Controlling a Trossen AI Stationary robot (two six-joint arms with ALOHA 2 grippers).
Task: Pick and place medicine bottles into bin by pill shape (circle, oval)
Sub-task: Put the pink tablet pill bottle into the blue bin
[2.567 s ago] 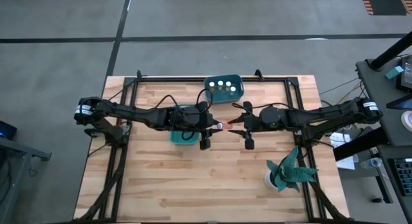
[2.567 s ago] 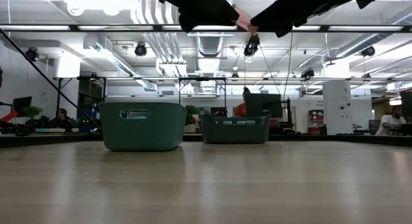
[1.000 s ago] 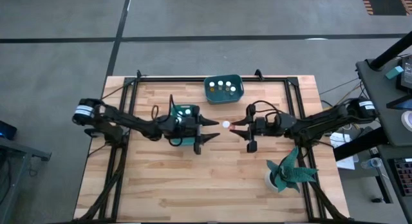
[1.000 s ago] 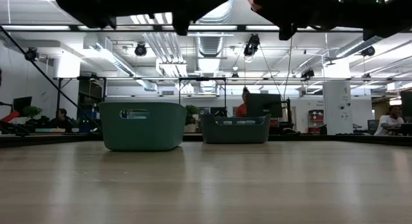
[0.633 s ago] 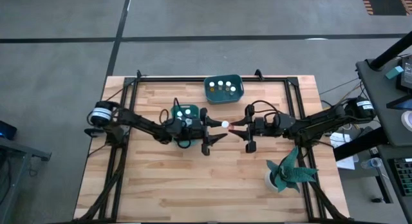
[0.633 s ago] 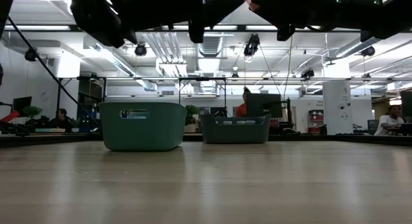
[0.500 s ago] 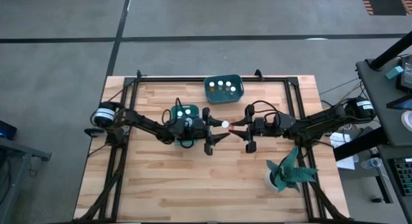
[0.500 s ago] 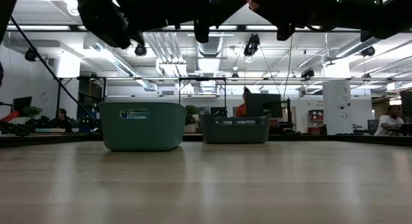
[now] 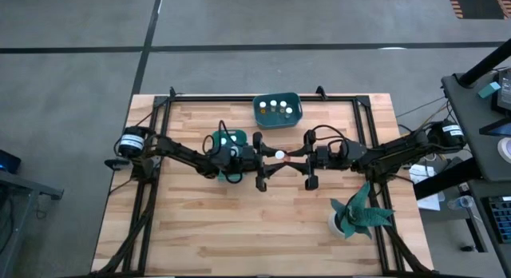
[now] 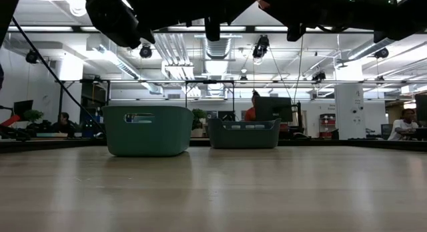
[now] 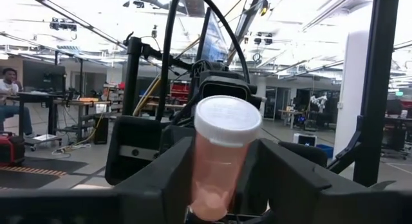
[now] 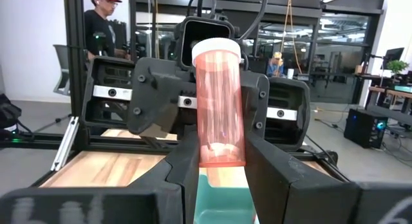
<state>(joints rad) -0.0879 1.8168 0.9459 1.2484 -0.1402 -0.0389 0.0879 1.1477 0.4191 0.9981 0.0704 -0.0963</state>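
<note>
An orange-tinted medicine bottle (image 9: 279, 155) with a white cap stands upright in the air over the table's middle. It shows in the right wrist view (image 12: 219, 102) and in the left wrist view (image 11: 222, 153). My right gripper (image 12: 222, 169) is shut on it, coming from the table's right (image 9: 287, 156). My left gripper (image 9: 270, 156) faces it from the left, open, with its fingers (image 11: 161, 179) close on either side of the bottle. A teal bin (image 9: 226, 150) under my left arm holds at least three bottles. A second teal bin (image 9: 277, 110) farther back holds several. My right gripper pinches the lower half of the bottle's body (image 12: 215, 153) between its two fingers. The fingers come level from the table's right side. The bottle stands upright, cap up, lifted clear of the table. My left gripper: I cannot tell whether its fingers touch the bottle.
A teal-leaved plant in a white pot (image 9: 358, 214) stands at the near right. Both bins show in the low view, the nearer one (image 10: 148, 130) and the farther one (image 10: 243, 133). A black frame (image 9: 168, 102) runs around the table's edge. People show in the room beyond.
My left gripper has moved a little up and toward the table's right, beside the bottle, and now flanks it. My right gripper has risen a little and turned, with the bottle upright and clear of the table.
</note>
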